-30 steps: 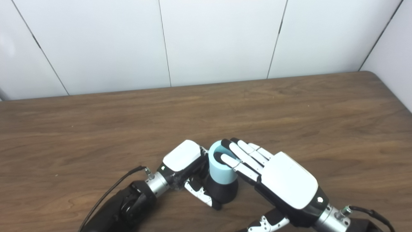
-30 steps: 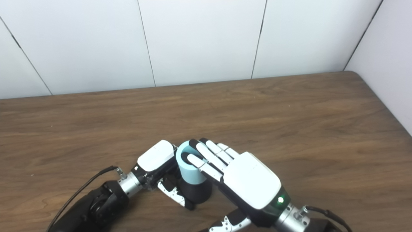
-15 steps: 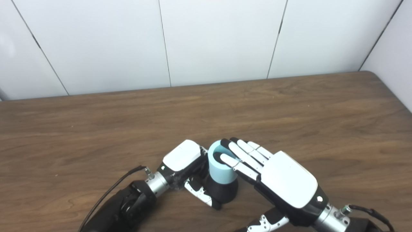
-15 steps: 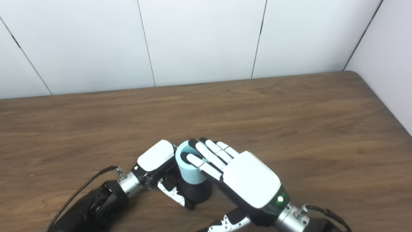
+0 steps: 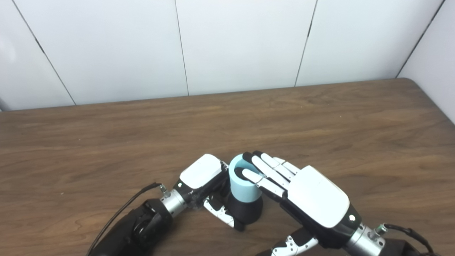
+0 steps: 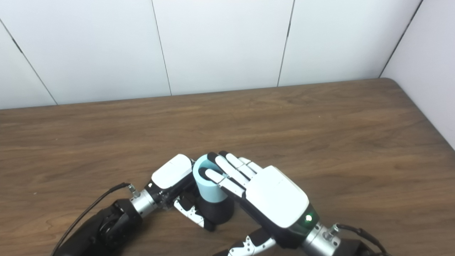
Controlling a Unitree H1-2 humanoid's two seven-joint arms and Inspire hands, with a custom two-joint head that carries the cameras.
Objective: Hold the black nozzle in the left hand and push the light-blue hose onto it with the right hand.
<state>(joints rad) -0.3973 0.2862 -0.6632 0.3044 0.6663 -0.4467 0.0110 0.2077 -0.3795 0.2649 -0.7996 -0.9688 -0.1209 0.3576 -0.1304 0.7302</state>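
Hose [image 5: 242, 181], a short light-blue tube, stands upright with its open end up, seated on the black nozzle [image 5: 245, 212], whose wider dark body shows below it and rests on the brown wooden tabletop [image 5: 320, 117]. The pair sits near the tabletop's front edge, about midway between its left and right edges.

The left robot hand [image 5: 209, 185] comes in from the front left and wraps the nozzle from that side: its white back faces up, its fingers are curled behind the dark body, and its thumb lies across the front of the base, so it is closed on the nozzle.

The right robot hand [image 6: 249, 185] reaches in from the front right with its fingers straight and held close together, palm down. The black fingertips [image 5: 249, 158] lie over the hose's rim, covering its right part. The thumb [image 6: 249, 245] hangs low by the front edge, well clear of the hose, so this robot hand grips nothing and only presses flat on top. A small green light [image 6: 308, 217] glows near its wrist.

No brand, label or writing can be read on the hose, the nozzle or either robot hand.
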